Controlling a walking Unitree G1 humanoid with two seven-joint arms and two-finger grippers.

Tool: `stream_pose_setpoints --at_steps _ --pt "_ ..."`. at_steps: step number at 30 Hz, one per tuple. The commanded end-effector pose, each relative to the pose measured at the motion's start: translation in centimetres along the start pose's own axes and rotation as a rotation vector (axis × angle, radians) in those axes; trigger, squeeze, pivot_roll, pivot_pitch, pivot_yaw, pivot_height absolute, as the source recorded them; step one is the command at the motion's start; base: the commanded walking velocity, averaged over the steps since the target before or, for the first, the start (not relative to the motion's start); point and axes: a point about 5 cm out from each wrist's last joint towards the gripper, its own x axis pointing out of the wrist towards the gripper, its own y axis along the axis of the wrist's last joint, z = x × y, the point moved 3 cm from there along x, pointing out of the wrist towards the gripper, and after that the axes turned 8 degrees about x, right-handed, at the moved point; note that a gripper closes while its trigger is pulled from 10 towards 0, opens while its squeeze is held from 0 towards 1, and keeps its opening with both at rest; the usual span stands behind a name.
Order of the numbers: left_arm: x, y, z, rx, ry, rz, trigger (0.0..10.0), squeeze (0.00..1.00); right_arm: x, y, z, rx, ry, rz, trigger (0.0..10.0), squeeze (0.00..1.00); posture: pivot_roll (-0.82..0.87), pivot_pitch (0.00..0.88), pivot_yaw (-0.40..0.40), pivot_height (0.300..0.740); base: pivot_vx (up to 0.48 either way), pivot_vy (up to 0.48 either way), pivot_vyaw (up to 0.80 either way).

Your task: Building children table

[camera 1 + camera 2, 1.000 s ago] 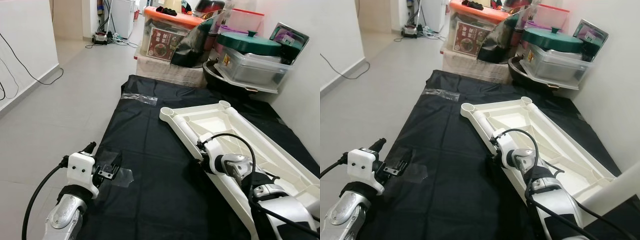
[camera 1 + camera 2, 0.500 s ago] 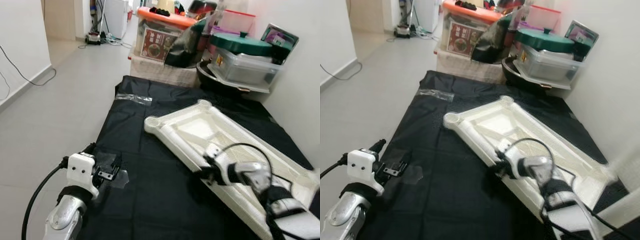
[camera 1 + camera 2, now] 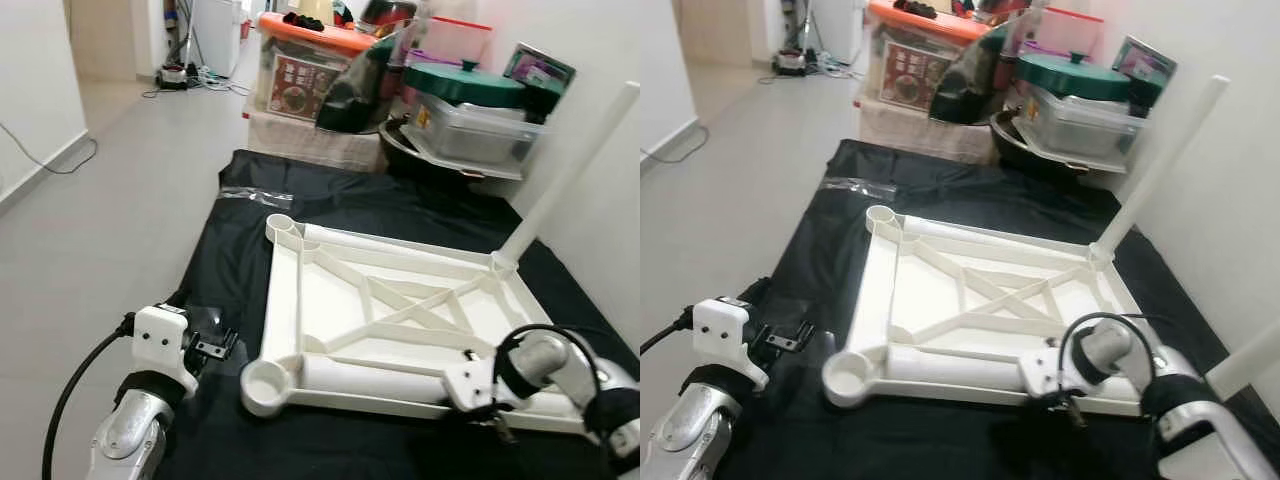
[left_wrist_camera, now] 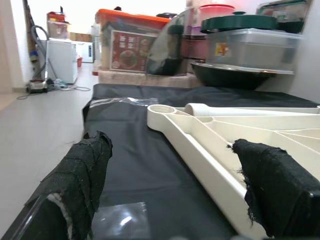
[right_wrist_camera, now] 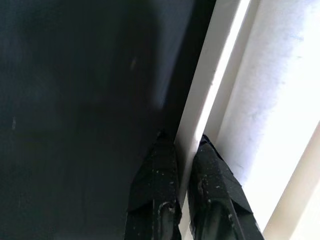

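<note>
Nearest to us, our left gripper hangs low at the left edge of the black mat, its two padded fingers spread wide with nothing between them, pointing along the mat toward its far end. Our right gripper is pinched onto the near rim of the white tabletop: one finger sits outside the thin edge wall and the other inside, nearly closed with only that wall between them. The tabletop lies upside down on the mat, ribbed underside up, between our two arms. At its near-left corner an empty leg socket faces up, and another empty socket sits at the far-left corner. At the far-right corner one white leg is already standing in its socket, leaning toward the wall. We judge the step in hand to be positioning the top by its rim so the remaining legs can go in, the build being only partly done. The next move calls for a steady grip on that thin rim without twisting it, and a free leg brought to an open socket. Beyond the mat, stacked storage boxes and a green-lidded container crowd the wall.
</note>
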Motion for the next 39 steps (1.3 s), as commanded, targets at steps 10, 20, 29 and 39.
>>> stream_pose_setpoints --at_steps 10,20,29,39 --pt "0.0 -0.1 0.4 -0.021 -0.012 0.0 10.0 0.0 -1.4 -4.5 -3.1 -0.196 0.197 -0.351 0.0 0.0 0.13 0.0 -0.22 0.74 0.0 0.0 0.0" --pt "0.0 -0.1 0.5 -0.024 -0.016 -0.001 10.0 0.0 -0.7 -4.6 -1.3 -0.234 0.031 -0.371 0.0 0.0 0.13 0.0 -0.218 0.74 0.0 0.0 0.0" --pt "-0.2 -0.1 0.6 -0.025 -0.022 -0.001 10.0 0.0 -1.3 -3.5 0.4 -0.161 -0.068 -0.295 10.0 1.0 0.13 0.0 -0.214 0.74 0.0 0.0 0.0" --pt "-0.2 -0.1 0.6 -0.027 -0.023 0.001 10.0 0.0 -4.9 0.9 3.0 -0.021 -0.094 0.057 10.0 1.0 0.12 0.0 -0.213 0.74 0.0 0.0 0.0"
